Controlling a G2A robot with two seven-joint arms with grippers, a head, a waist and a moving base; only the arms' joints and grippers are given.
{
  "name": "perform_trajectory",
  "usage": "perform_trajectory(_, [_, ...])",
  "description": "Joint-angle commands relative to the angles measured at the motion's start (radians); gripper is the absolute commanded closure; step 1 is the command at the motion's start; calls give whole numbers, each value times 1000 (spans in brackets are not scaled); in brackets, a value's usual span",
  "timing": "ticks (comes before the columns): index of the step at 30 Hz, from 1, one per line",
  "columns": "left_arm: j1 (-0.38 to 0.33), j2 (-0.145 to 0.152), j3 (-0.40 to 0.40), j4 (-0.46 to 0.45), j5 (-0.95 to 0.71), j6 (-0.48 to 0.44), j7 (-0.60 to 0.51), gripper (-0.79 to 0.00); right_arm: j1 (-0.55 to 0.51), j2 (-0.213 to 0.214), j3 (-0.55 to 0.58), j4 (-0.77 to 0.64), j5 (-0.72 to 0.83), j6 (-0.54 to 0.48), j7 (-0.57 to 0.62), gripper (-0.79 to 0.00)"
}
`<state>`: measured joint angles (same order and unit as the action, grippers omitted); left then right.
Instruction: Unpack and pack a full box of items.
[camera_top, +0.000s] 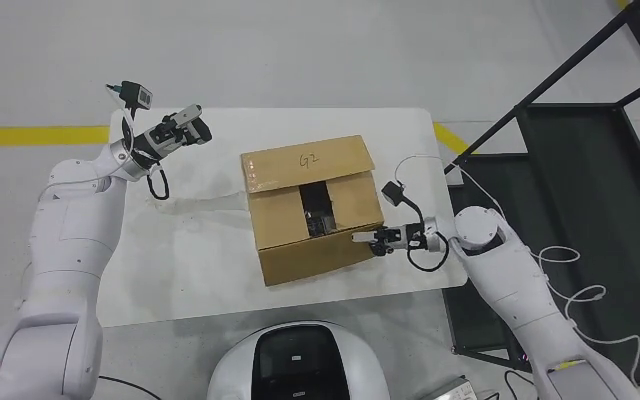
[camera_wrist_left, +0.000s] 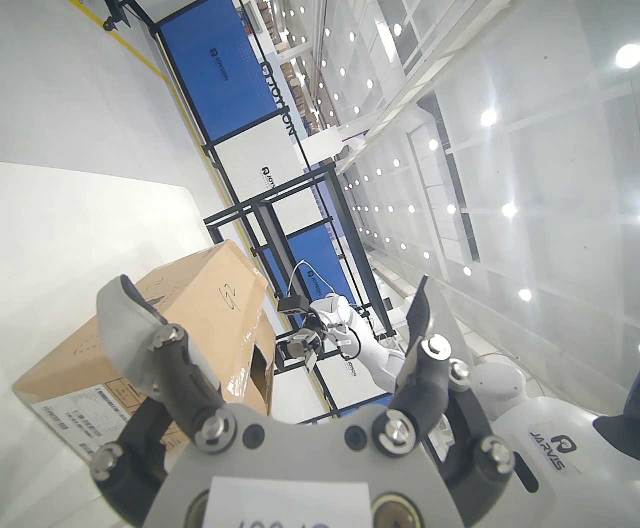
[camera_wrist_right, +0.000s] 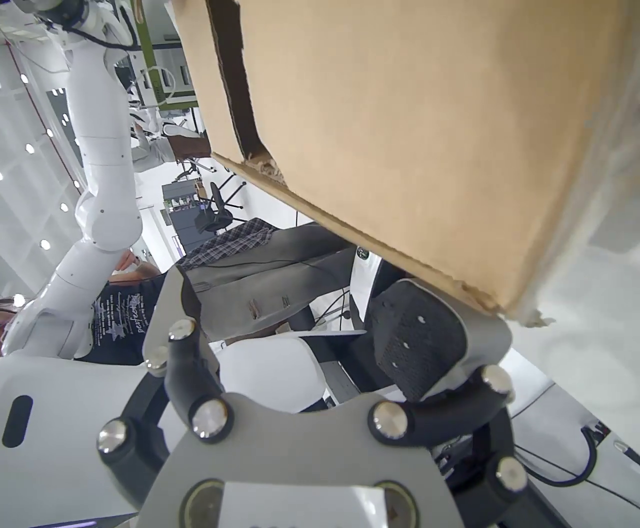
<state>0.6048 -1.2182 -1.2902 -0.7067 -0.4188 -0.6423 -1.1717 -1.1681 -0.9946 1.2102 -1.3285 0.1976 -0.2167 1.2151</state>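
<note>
Cardboard box (camera_top: 300, 160) looked stiff and loaded; I judged its flap (camera_top: 358, 203) edge the handhold. Right claw (camera_top: 372, 240) gaped beside it, left claw (camera_top: 200, 125) spread farther off.

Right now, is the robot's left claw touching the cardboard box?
Apart. In the top view the left gripper hangs near a corner of the table, with bare tabletop between it and the cardboard box.

Brown cardboard box (camera_top: 311, 207) mid-table, flaps parted, dark contents showing.
</note>
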Motion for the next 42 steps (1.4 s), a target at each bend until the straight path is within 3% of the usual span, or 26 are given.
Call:
perform_trajectory(1, [0,0,0,0,0,0,0,-785,9,-3,-8,18,1,-13,-17,-785])
perform_trajectory(6, [0,0,0,0,0,0,0,-785,-3,4,19,3,63,-31,24,-785])
perform_trajectory(16, [0,0,0,0,0,0,0,-785,-122,47,211,-146,269,-14,191,-785])
perform_trajectory(19, [29,-1,1,-54,-32,52,10,-785,-140,51,258,-149,357,-21,182,-785])
perform_trajectory(30, [117,14,18,-177,-193,290,-296,-785,-129,50,302,-97,434,-63,99,-785])
perform_trajectory(35, [170,25,28,-218,-198,333,-339,-785,-129,50,302,-97,434,-63,99,-785])
perform_trajectory(42, [172,26,29,-221,-200,334,-341,-785,-129,50,302,-97,434,-63,99,-785])
